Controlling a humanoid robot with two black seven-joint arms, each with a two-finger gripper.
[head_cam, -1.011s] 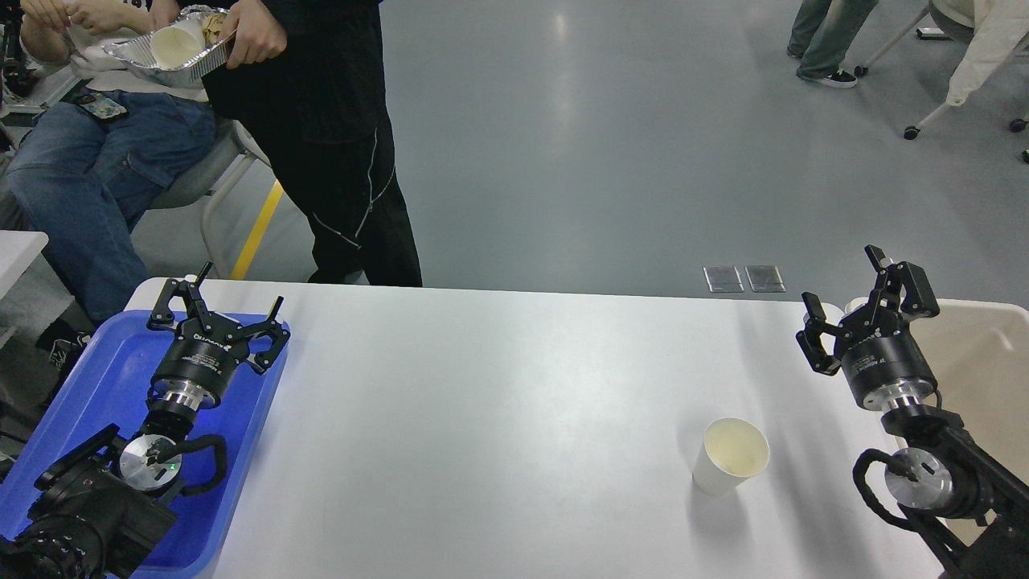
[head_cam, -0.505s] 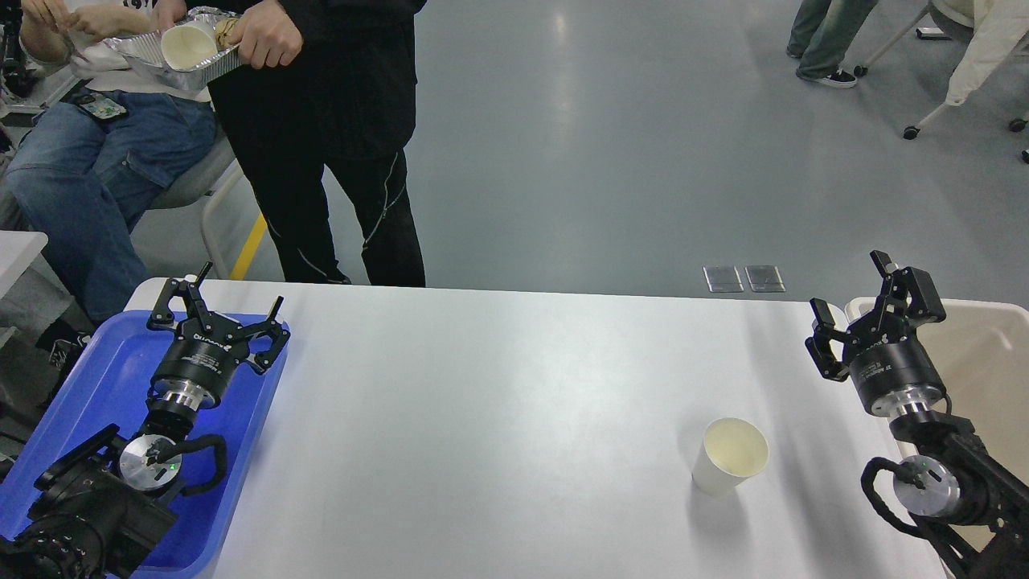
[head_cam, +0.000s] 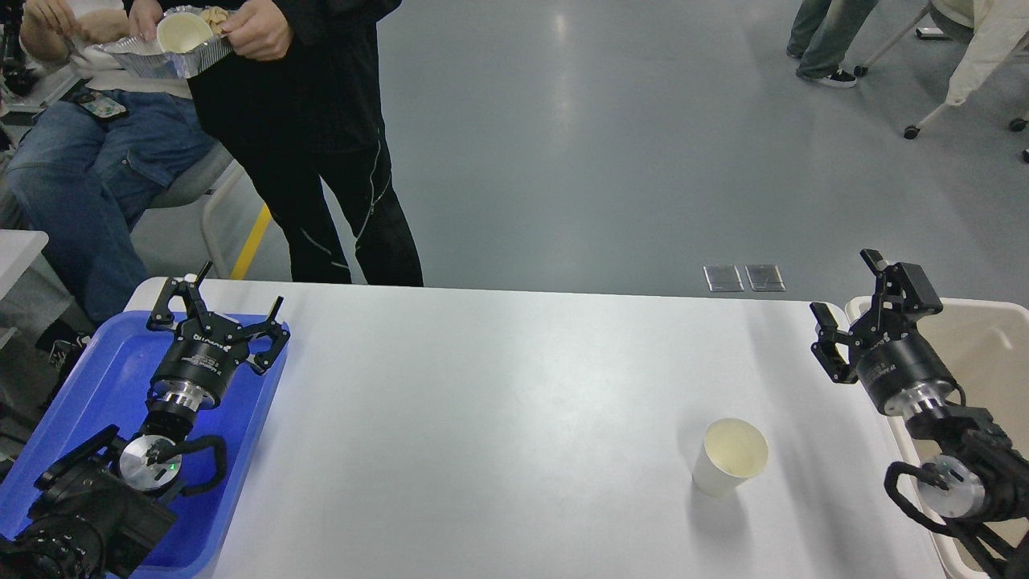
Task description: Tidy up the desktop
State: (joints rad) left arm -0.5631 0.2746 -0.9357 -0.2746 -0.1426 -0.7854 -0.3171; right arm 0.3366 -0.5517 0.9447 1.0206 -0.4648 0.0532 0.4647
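The counter [head_cam: 482, 402] fills the lower half of the view, a wide pale top with rounded corners, and almost all of it is bare. The one loose thing on it is a paper cup [head_cam: 730, 456], standing upright and open-mouthed toward the right front, well apart from both arms.

The cup is where trouble would likely come from. It looks light and thin-walled, so a pincer closing too hard could crush it, and one arriving off-centre or too low could knock it over or skid it toward the front edge. Whether it holds any liquid cannot be told from here — if it does, a tip would spill onto the counter.

The right pincer [head_cam: 857, 314] hangs over the counter's right end, just beside the rim of the beige bin [head_cam: 993, 338], its two fingers spread apart and holding nothing. Its arm runs back toward the lower right corner over the bin, so swinging in toward the cup could clip the bin's wall.

The left pincer [head_cam: 219, 314] sits above the far end of the blue tray [head_cam: 96, 378] at the counter's left, fingers likewise spread and empty, pointing away from the robot.

Beyond the far edge a person in black [head_cam: 321, 137] stands close, holding a foil dish [head_cam: 165, 52] — a long reach that way would be unwise.
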